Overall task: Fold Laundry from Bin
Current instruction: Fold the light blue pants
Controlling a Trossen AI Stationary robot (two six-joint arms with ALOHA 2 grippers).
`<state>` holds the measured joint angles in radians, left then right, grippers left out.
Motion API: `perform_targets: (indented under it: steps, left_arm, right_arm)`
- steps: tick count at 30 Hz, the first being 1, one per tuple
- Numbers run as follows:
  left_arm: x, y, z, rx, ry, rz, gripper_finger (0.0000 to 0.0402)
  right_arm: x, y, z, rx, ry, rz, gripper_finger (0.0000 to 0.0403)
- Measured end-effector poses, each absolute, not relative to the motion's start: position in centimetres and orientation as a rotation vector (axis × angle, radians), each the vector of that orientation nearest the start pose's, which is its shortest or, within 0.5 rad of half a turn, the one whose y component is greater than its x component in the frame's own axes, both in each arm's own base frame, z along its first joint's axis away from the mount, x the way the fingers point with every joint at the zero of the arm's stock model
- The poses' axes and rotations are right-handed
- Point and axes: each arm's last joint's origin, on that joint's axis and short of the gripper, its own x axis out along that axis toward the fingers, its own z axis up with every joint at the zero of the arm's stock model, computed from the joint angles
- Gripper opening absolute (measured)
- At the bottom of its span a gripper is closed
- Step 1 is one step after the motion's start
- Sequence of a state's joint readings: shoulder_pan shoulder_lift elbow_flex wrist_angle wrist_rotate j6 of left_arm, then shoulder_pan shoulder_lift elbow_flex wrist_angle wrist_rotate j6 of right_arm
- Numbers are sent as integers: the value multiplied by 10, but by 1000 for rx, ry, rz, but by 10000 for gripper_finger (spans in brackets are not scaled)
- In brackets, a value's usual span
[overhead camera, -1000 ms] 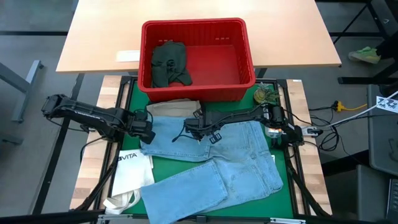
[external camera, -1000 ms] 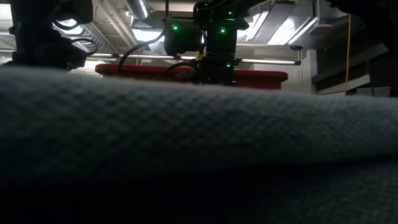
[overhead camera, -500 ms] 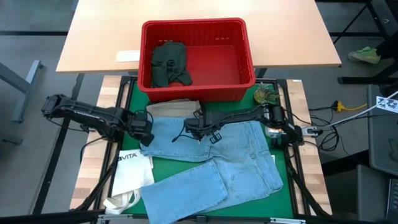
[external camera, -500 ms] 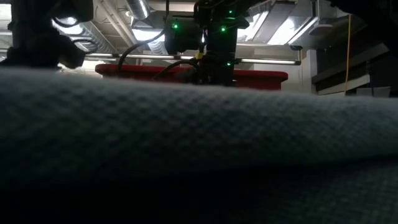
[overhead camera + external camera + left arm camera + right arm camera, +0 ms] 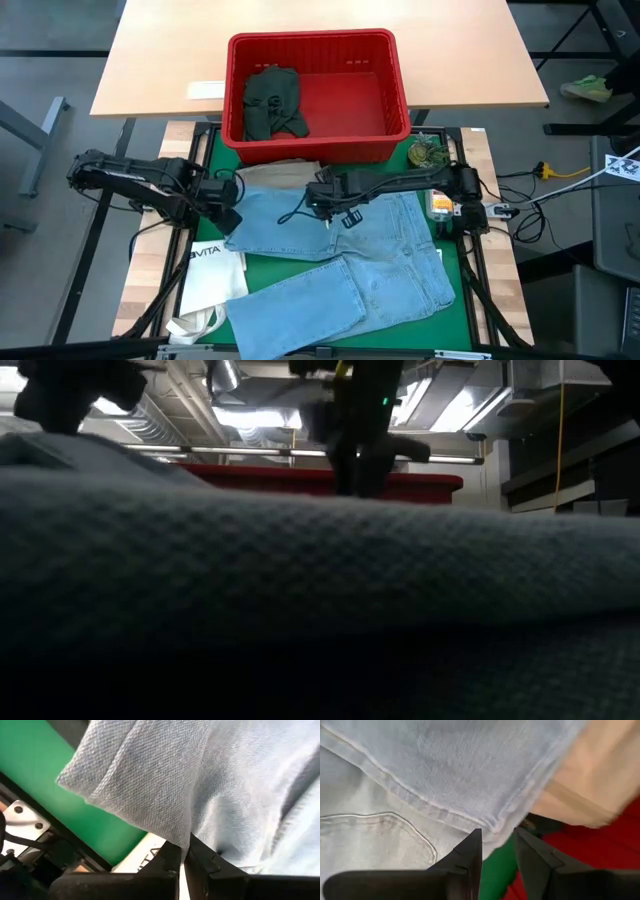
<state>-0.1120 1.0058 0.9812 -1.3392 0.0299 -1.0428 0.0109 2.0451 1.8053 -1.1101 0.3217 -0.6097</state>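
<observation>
We've got the light blue jeans [image 5: 340, 250] spread over the green mat [image 5: 455, 320] on the tabletop, just in front of the red bin [image 5: 318, 95]. The left claw [image 5: 226, 208] is clamped shut on the jeans' edge at the left side; its wrist view shows the fabric pinched between the closed fingers [image 5: 170, 865] with the corner lifting. The right claw [image 5: 318, 198] has its fingers [image 5: 465, 862] partly apart with the waistband hem between them, but it isn't pinching that hem.

Our read is only the left holds an edge so the jeans can be lifted and straightened for folding.

A dark green piece [image 5: 272, 102] sits in the bin. Khaki trousers [image 5: 280, 174] lie half under the jeans, and the white VITA tote [image 5: 210, 275] crowds the left side, so either could snag.
</observation>
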Motion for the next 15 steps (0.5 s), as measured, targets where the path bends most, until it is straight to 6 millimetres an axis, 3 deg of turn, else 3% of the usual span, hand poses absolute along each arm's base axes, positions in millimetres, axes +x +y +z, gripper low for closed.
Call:
perform_targets:
  steps: [6, 15]
  left_arm:
    - [147, -19, 306, -863, 1229, 521, 2]
    - [167, -25, 318, -985, 1090, 278, 1]
  right_arm:
    - [401, 29, 272, -789, 1306, 201, 113]
    - [359, 86, 305, -928, 1300, 282, 113]
